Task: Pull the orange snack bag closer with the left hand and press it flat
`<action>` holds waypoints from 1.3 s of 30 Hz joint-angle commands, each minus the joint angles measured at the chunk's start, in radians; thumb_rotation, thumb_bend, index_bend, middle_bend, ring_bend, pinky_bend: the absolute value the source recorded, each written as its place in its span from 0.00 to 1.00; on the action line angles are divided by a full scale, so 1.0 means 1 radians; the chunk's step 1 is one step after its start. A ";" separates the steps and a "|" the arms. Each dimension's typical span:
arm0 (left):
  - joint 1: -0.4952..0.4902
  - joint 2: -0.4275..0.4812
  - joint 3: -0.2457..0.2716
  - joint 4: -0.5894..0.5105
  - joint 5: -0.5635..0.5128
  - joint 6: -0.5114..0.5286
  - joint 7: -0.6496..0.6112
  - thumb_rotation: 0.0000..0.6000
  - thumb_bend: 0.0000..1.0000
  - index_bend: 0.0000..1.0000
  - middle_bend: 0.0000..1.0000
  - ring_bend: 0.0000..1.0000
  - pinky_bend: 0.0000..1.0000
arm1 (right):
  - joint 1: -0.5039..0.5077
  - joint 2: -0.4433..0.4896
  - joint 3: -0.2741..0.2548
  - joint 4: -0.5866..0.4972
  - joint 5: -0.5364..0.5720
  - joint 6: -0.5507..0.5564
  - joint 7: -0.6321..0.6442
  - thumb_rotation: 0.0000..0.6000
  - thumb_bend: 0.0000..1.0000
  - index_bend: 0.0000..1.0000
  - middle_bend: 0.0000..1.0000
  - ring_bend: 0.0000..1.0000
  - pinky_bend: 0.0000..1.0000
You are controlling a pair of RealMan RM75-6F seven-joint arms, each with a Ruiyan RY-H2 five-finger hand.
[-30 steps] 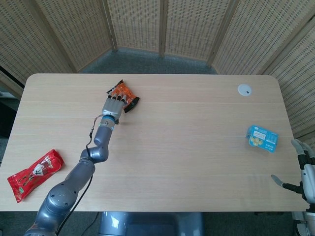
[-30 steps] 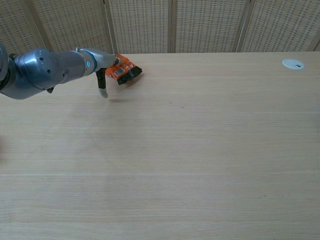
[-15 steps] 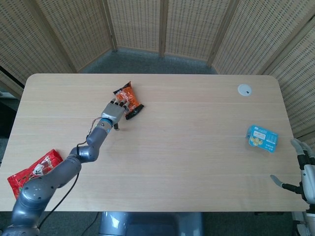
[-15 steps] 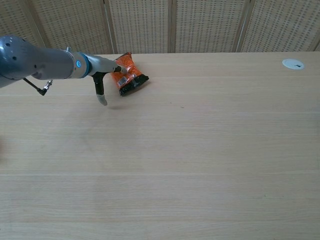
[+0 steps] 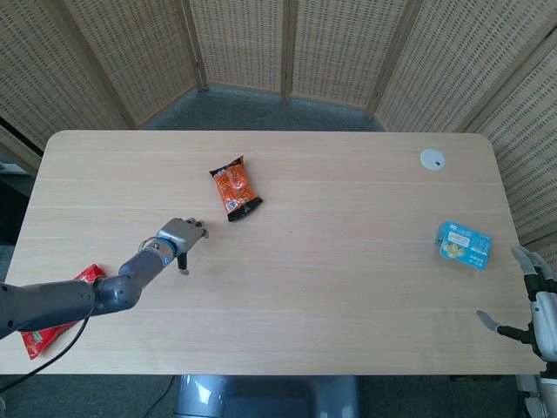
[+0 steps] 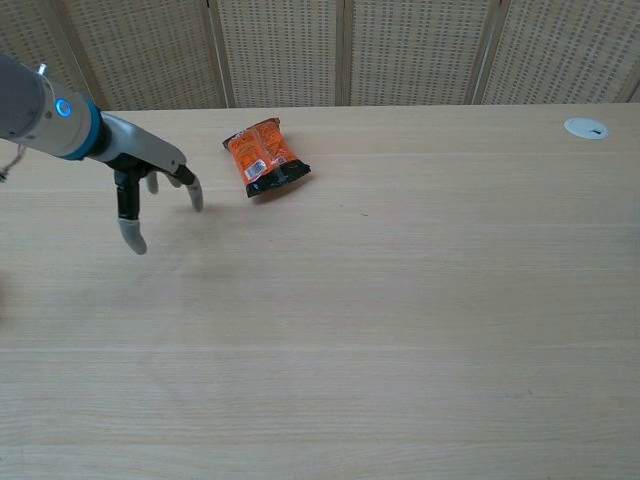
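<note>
- The left hand (image 6: 150,185) hangs above the bench (image 6: 400,300), fingers spread and pointing down, holding nothing.
- The orange snack bag (image 6: 265,158) lies beyond it and off to its right, well apart.
- Pulling looks unfinished; pressing has not begun.
- Next, I'd say: reach over the bag and drag it nearer.
</note>
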 commanded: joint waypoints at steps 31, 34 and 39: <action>0.002 -0.625 -0.260 0.944 0.365 -0.004 -0.122 1.00 0.00 0.08 0.00 0.00 0.00 | 0.002 0.005 0.005 0.021 0.032 -0.019 0.016 1.00 0.00 0.00 0.00 0.00 0.00; 0.009 -0.689 -0.279 1.059 0.363 -0.060 -0.112 1.00 0.00 0.07 0.00 0.00 0.00 | 0.002 0.005 0.006 0.022 0.035 -0.020 0.018 1.00 0.00 0.00 0.00 0.00 0.00; 0.032 -0.747 -0.306 1.172 0.378 -0.133 -0.094 1.00 0.00 0.07 0.00 0.00 0.00 | 0.004 0.004 0.009 0.025 0.039 -0.024 0.023 1.00 0.00 0.00 0.00 0.00 0.00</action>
